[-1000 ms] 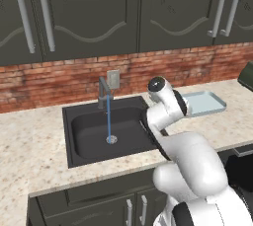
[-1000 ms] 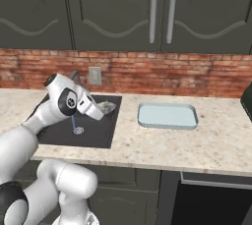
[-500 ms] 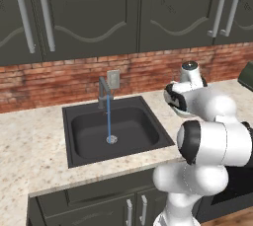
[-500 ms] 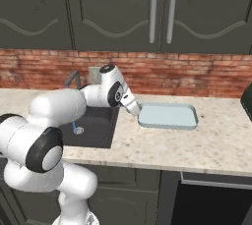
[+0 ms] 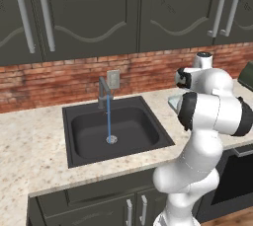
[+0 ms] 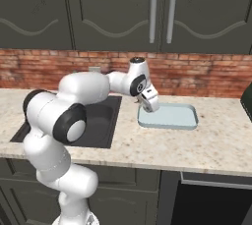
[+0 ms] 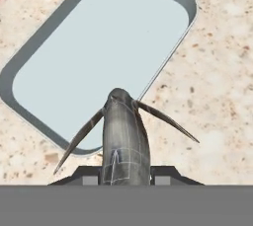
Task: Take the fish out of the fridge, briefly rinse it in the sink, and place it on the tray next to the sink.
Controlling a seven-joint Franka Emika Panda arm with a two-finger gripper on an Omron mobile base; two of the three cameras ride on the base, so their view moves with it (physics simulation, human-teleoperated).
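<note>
The slim grey-silver fish (image 7: 123,136) is clamped in my gripper (image 7: 126,175), its fins spread to both sides and its body pointing away from the hand. Below it lies the pale grey tray (image 7: 190,8), and the fish hangs over the tray's near rim. From the right base view my gripper (image 6: 150,105) hovers over the left end of the tray (image 6: 177,118). Left of the tray is the black sink (image 5: 84,146), where a thin blue stream (image 5: 108,119) runs from the faucet (image 5: 104,89). The fridge is out of view.
Speckled beige counter (image 6: 197,145) surrounds the tray and the sink (image 6: 106,118). A brick backsplash (image 6: 206,74) and dark upper cabinets stand behind. A dark object (image 6: 247,98) sits at the counter's far right edge.
The arm has swung right from over the sink basin to above the tray, carrying the fish with it. The water keeps running.
</note>
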